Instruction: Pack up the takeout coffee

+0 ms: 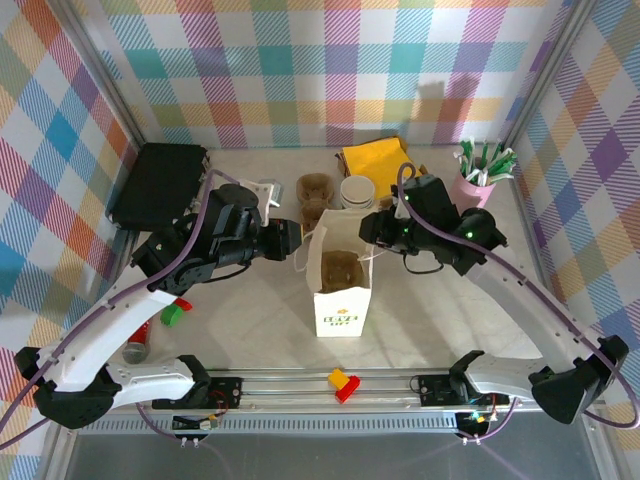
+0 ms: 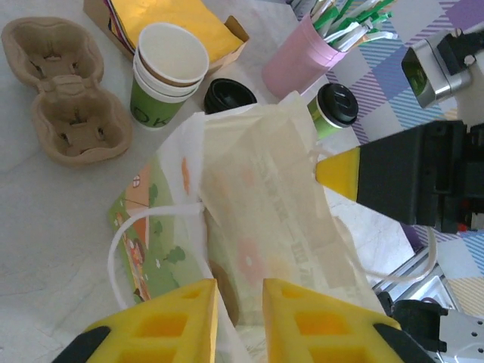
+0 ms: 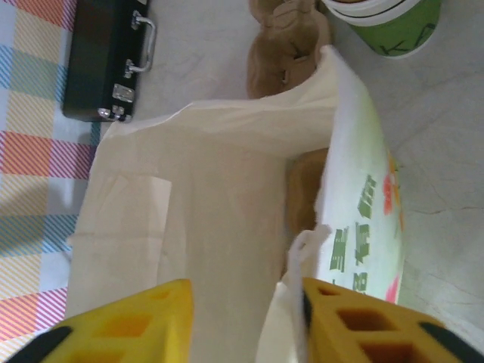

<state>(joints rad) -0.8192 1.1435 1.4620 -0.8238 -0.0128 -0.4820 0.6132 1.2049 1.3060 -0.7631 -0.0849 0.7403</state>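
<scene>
Coffee — small green paper cup with round black plastic lid point(image 2: 336, 106) — stands upright beyond tall white paper bag point(image 1: 345, 300), nearest right gripper point(image 3: 246, 302), jaws parted astride the bag's rim; left gripper point(image 2: 238, 291) is part open near the opposite rim.

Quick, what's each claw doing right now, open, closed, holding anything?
Left claw: part open near the rim of the white paper bag, not gripping it.
Right claw: open, straddling the bag's rim, not gripping it.

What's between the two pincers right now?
The white paper bag, top open, stands between the left pincer and the right pincer; the top external view shows it.
</scene>
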